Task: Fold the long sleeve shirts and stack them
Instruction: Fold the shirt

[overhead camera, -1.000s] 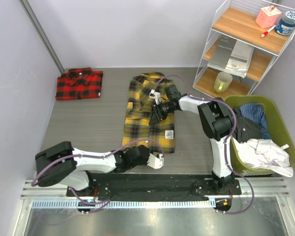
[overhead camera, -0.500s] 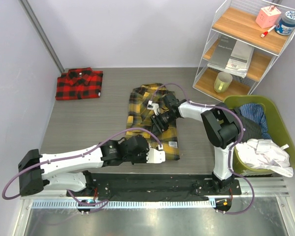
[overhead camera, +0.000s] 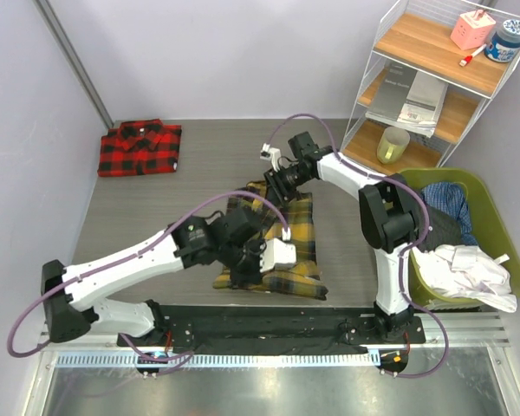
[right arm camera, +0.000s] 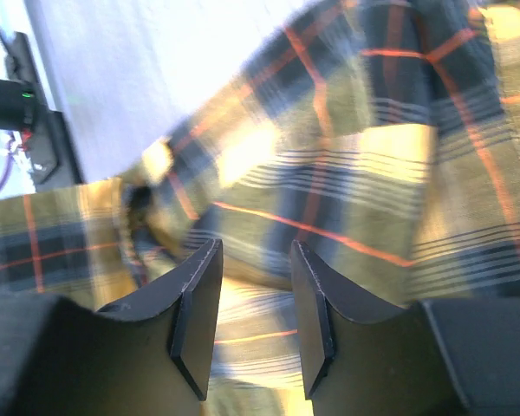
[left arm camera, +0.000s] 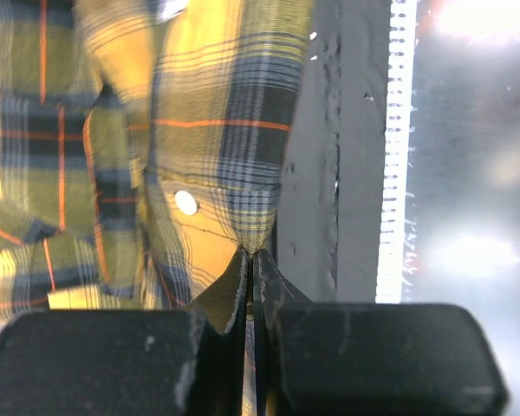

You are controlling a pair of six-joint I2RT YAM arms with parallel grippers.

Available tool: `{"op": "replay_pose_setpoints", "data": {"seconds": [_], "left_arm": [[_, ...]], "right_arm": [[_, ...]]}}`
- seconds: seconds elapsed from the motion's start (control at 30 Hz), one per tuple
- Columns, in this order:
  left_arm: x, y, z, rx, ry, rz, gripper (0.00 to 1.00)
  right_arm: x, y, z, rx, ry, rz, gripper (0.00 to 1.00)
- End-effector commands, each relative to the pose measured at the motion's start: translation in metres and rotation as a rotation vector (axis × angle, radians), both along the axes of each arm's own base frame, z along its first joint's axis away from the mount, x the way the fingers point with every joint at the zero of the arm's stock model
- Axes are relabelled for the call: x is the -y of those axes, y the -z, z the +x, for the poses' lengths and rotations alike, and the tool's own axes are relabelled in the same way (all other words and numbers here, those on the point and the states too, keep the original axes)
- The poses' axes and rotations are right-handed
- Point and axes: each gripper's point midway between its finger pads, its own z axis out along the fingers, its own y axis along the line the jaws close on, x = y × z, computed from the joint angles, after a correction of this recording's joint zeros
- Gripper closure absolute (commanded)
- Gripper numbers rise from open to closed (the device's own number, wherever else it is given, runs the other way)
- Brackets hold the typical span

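Yellow shirt (overhead camera: 299,221) mid desk (overhead camera: 182,199), part folded, edge pinched in pressed-together L pincer (left arm camera: 251,260), R pincer (right arm camera: 256,251) spread at far end, gripping nothing: carry edge across evenly, lay flush, smooth flat, then onto red shirt (overhead camera: 140,147) far left.

Your grey wood-grain table (overhead camera: 156,208) carries the yellow-and-black shirt (overhead camera: 299,260) near the middle, bunched and partly doubled over. Take that shirt as your mark. Far off to its left and further back, the red-and-black shirt (overhead camera: 139,149) lies folded flat in a neat rectangle, well apart from it. Behind it to the right stands a wire shelf unit (overhead camera: 416,39). Directly to its right sits a green basket (overhead camera: 500,224). Just in front of it, a black strip (overhead camera: 269,322) runs along the table's near edge.
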Motion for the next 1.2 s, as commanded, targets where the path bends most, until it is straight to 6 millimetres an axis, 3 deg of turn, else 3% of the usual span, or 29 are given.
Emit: {"op": "replay_pose_setpoints", "data": {"seconds": [0.0, 0.07, 0.27, 0.4, 0.6, 0.7, 0.77, 0.8, 0.83, 0.9, 1.0, 1.03, 1.17], "left_arm": [[0.001, -0.015, 0.019, -0.138, -0.013, 0.011, 1.0], [0.007, -0.015, 0.033, -0.138, -0.006, 0.021, 1.0], [0.021, -0.014, 0.107, -0.204, -0.028, 0.032, 1.0], [0.017, -0.001, 0.158, -0.197, -0.028, 0.039, 1.0], [0.012, 0.033, 0.213, -0.195, -0.057, 0.058, 0.96], [0.009, 0.055, 0.24, -0.172, -0.09, 0.073, 0.9], [0.004, 0.064, 0.259, -0.15, -0.122, 0.078, 0.74], [0.004, 0.062, 0.267, -0.139, -0.149, 0.063, 0.68], [0.002, 0.048, 0.286, -0.101, -0.206, 0.025, 0.56], [-0.008, 0.037, 0.292, -0.098, -0.249, 0.014, 0.5], [-0.021, 0.028, 0.278, -0.143, -0.273, 0.009, 0.42], [-0.026, 0.038, 0.267, -0.179, -0.27, 0.029, 0.28], [-0.029, 0.05, 0.251, -0.185, -0.276, -0.001, 0.22]], "right_arm": [[0.004, 0.021, -0.001, -0.022, -0.022, -0.041, 0.57], [0.005, 0.017, 0.003, -0.037, -0.013, -0.019, 0.57], [0.017, -0.006, 0.033, -0.019, 0.054, 0.033, 0.57], [0.027, -0.021, 0.051, -0.031, 0.104, 0.073, 0.57], [0.04, -0.029, 0.073, -0.005, 0.152, 0.082, 0.56], [0.045, -0.024, 0.084, -0.001, 0.176, 0.069, 0.55], [0.047, -0.023, 0.092, 0.012, 0.188, 0.061, 0.54], [0.048, -0.021, 0.095, 0.014, 0.195, 0.054, 0.54], [0.049, -0.021, 0.102, 0.021, 0.202, 0.053, 0.54], [0.045, -0.017, 0.103, 0.0, 0.201, 0.059, 0.54], [0.038, -0.018, 0.104, -0.005, 0.197, 0.064, 0.54], [0.036, -0.018, 0.102, -0.007, 0.194, 0.065, 0.55], [0.028, -0.017, 0.085, -0.028, 0.174, 0.055, 0.55]]}}
